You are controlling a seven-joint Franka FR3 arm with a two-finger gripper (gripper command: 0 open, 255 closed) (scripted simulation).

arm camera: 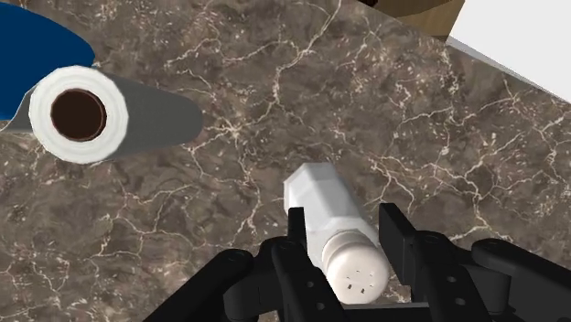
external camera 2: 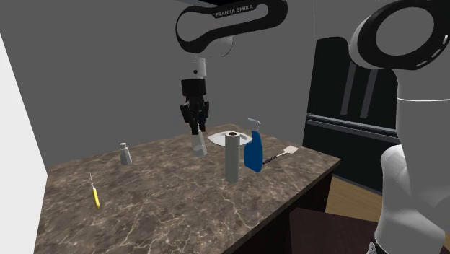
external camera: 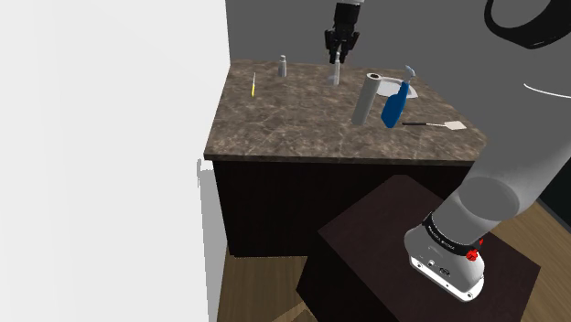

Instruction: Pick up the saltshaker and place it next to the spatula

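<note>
A: Room?
B: Bare counter toward the near edge; paper towel roll and spray bottle crowd the shoulder view's right.
A: Saltshaker?
B: Clamped between the gripper fingers at its cap end, near the counter's far edge.

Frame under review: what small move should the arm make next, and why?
Probably carry the saltshaker toward the spatula, passing above what lies between. The gripper is shut on it, tilted, and the paper towel roll and blue spray bottle stand between it and the spatula.
</note>
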